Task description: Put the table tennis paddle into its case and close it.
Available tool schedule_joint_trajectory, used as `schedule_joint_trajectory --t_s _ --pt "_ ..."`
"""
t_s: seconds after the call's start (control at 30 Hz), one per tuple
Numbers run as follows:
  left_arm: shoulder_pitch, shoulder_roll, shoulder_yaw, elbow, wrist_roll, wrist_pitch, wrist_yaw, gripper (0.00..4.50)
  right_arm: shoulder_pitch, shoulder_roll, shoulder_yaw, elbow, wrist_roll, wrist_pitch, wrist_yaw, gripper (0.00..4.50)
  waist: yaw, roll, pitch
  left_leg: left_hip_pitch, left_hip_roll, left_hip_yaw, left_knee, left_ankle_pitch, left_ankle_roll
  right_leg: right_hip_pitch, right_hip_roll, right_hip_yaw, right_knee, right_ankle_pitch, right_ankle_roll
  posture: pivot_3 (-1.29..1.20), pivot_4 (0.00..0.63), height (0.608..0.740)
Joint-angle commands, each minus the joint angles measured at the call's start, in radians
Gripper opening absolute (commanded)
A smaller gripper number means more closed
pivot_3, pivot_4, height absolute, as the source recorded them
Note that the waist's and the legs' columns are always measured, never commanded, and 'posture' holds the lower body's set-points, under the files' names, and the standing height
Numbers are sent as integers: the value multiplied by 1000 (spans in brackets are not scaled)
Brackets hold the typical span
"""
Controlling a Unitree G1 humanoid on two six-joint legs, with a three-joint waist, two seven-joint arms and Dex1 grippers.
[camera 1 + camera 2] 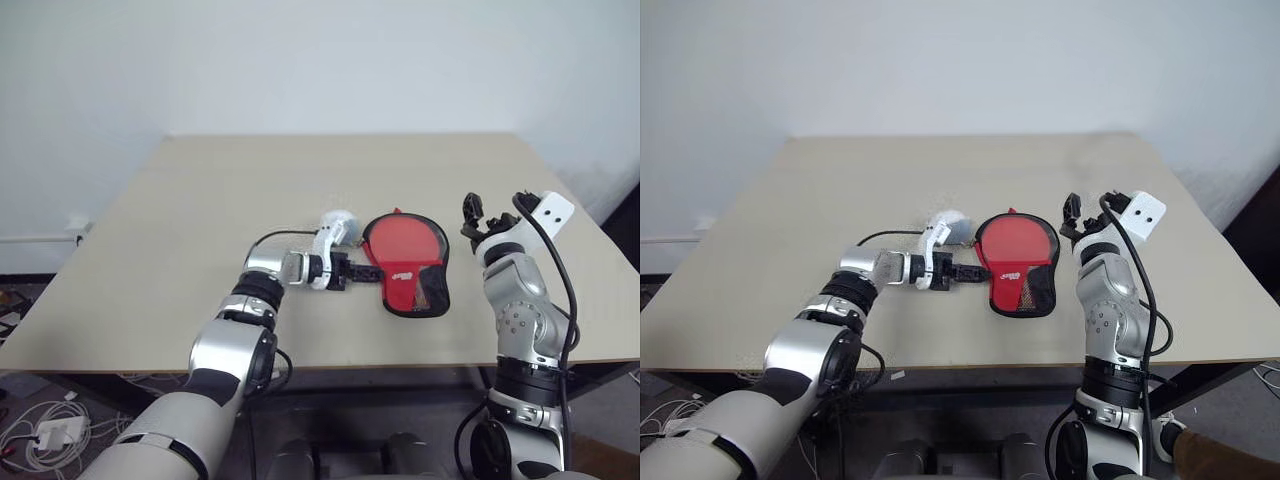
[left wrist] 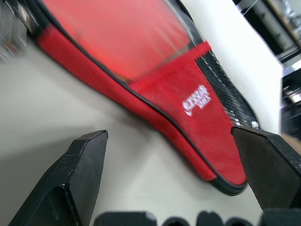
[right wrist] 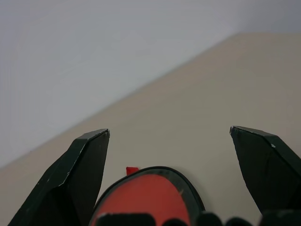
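The case (image 1: pixel 405 265) lies flat on the table (image 1: pixel 230 190), near the front edge. It is black fabric with a red panel (image 2: pixel 188 94) carrying a white logo, and black mesh on its right side. A smooth red surface fills its round upper part; I cannot tell whether that is the table tennis paddle. My left gripper (image 1: pixel 366 272) is open, low over the table at the case's left edge. My right gripper (image 1: pixel 490 210) is open and empty, raised to the right of the case (image 3: pixel 141 193).
The table's front edge (image 1: pixel 330 365) runs just below the case. A white wall stands behind the table. Cables and a power adapter (image 1: pixel 55 430) lie on the floor at the front left.
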Motion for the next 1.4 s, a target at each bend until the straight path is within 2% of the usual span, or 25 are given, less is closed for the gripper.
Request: schedule_joint_trajectory --t_s 0.03,0.17,0.47,0.57,0.83,1.2,1.3,1.37,1.4 --pt "-6 -38 41 -40 -58 73 38 4500 -20 -14 5 -19 -6 -17 -2 4454 0 0 0 0 0 0 0 0 0 0 0 0 0 0 0 0 0 740" --pt "-6 -107 76 -17 -85 104 111 4500 -10 -17 2 -19 -10 -20 -5 4454 1 0 0 0 0 0 0 0 0 0 0 0 0 0 0 0 0 740" --pt "-27 -181 153 24 -133 92 228 4500 -3 -18 6 -13 -35 -27 -4 4454 20 0 0 0 -1 0 2 0 0 1 0 0 0 -1 2 0 0 740" --pt "-36 -185 198 51 -153 86 288 3882 0 -17 4 -12 -38 -31 -5 4500 30 0 0 0 -1 0 2 0 0 2 0 0 0 -1 2 0 0 740" --pt "-26 -168 212 43 -172 160 305 1115 12 -11 4 -9 -43 -37 -8 4500 28 1 0 0 -1 0 2 0 0 1 0 0 0 -1 2 0 0 740" --pt "-47 -174 286 40 -230 231 402 1115 6 -12 3 14 -44 -56 -15 4500 28 1 0 0 -1 0 1 0 -1 0 0 0 0 -1 2 0 0 740" --pt "-44 -168 285 22 -233 242 402 610 9 -9 5 12 -45 -59 -18 4500 28 1 0 0 -1 0 1 0 -1 0 0 0 0 -1 2 0 0 740" --pt "-43 -165 293 13 -246 264 409 8 12 -7 6 10 -47 -61 -21 4500 28 1 0 0 -1 0 1 0 -1 0 0 0 0 -1 2 0 0 740" --pt "-44 -163 301 14 -253 275 421 8 14 -6 6 9 -48 -62 -22 4500 28 1 0 0 -1 0 1 1 -1 0 0 0 0 -1 2 0 0 740"
